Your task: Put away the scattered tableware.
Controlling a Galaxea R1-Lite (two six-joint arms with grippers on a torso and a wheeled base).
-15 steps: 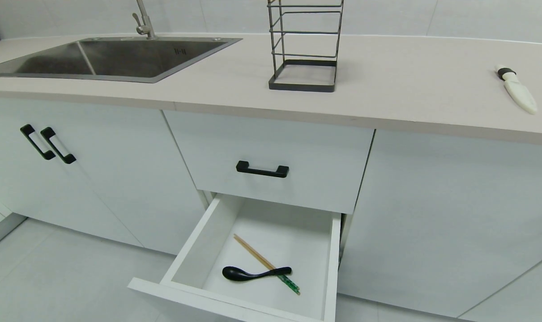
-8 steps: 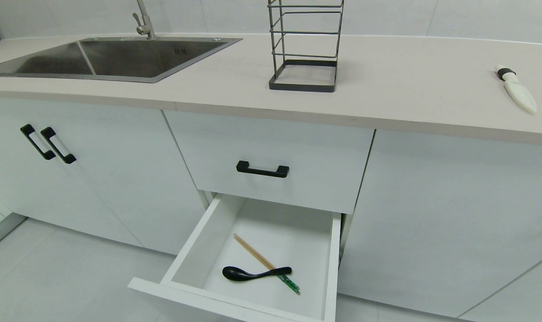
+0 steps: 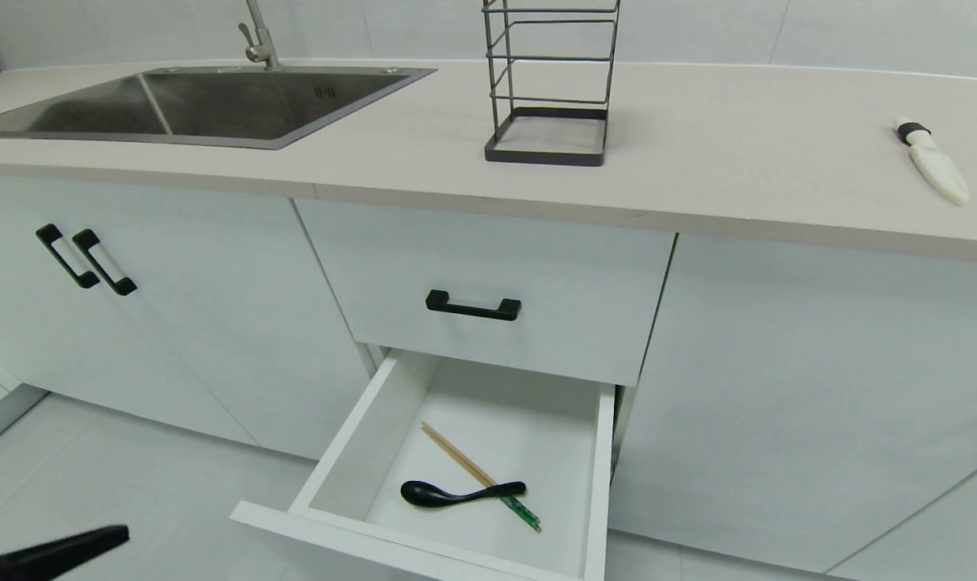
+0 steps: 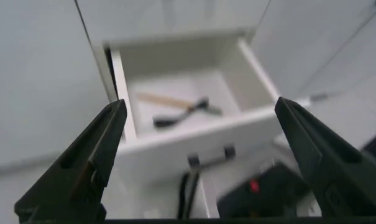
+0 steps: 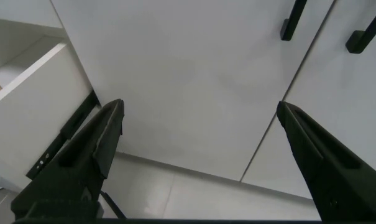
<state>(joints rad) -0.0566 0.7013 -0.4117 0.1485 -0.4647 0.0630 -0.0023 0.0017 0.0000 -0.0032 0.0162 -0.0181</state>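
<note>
Open drawer [image 3: 367, 436] holds spoon [image 3: 456, 493] and chopsticks [image 3: 464, 461]; knife [image 3: 933, 163] on the counter [image 3: 738, 145].
The spoon crosses the chopsticks near the front, bare floor behind; the knife lies by the counter's right end. Both the left gripper [image 4: 200, 106] and the right gripper [image 5: 200, 107] gape wide, holding nothing. The sink's [image 3: 238, 101] mark is too small to read.

spoon [image 3: 456, 494] across chopsticks [image 3: 454, 453] in the drawer [image 3: 349, 453]; rack [image 3: 543, 160] and knife [image 3: 933, 165] on the counter [image 3: 738, 145]
</note>
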